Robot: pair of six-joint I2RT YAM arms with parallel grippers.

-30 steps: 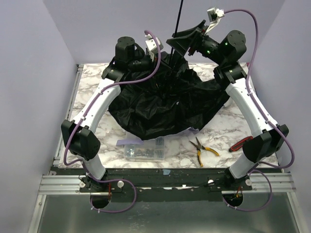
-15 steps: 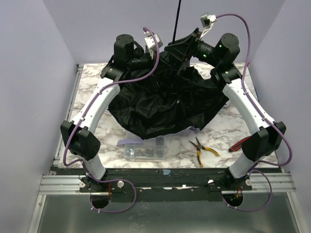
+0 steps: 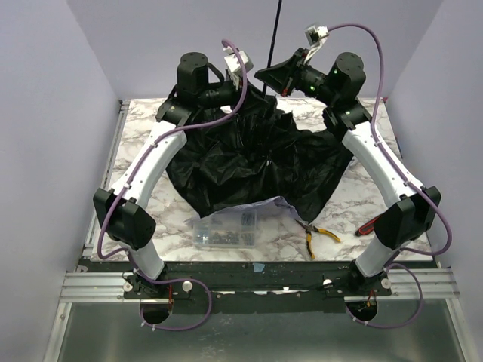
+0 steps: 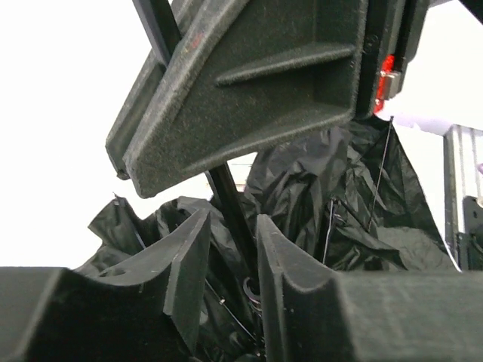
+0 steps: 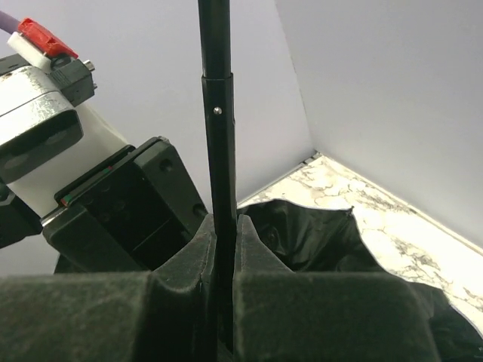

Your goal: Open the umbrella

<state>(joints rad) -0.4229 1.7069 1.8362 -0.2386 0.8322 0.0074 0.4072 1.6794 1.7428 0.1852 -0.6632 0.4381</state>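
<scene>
The umbrella (image 3: 249, 166) lies on the table with its crumpled black underside up and a lilac hem (image 3: 283, 202) showing at the front. Its thin black shaft (image 3: 276, 30) rises straight up from the back. My right gripper (image 3: 278, 75) is shut on that shaft; in the right wrist view both pads press on the shaft (image 5: 215, 90) at the right gripper (image 5: 223, 226). My left gripper (image 3: 245, 87) sits just below and to the left. In the left wrist view the left gripper (image 4: 232, 241) is open, with the shaft (image 4: 226, 188) loose between its fingers (image 4: 189, 256).
A clear plastic box of screws (image 3: 225, 228) sits at the front, close to the canopy's hem. Yellow-handled pliers (image 3: 317, 234) lie to its right, their tips under the hem. A red-and-black tool (image 3: 373, 224) lies by the right arm. Lilac walls enclose the marble table (image 3: 143, 128).
My right gripper has come down and shut on the shaft. The left gripper's jaws have parted from the shaft. The canopy's front edge has slid toward the pliers.
</scene>
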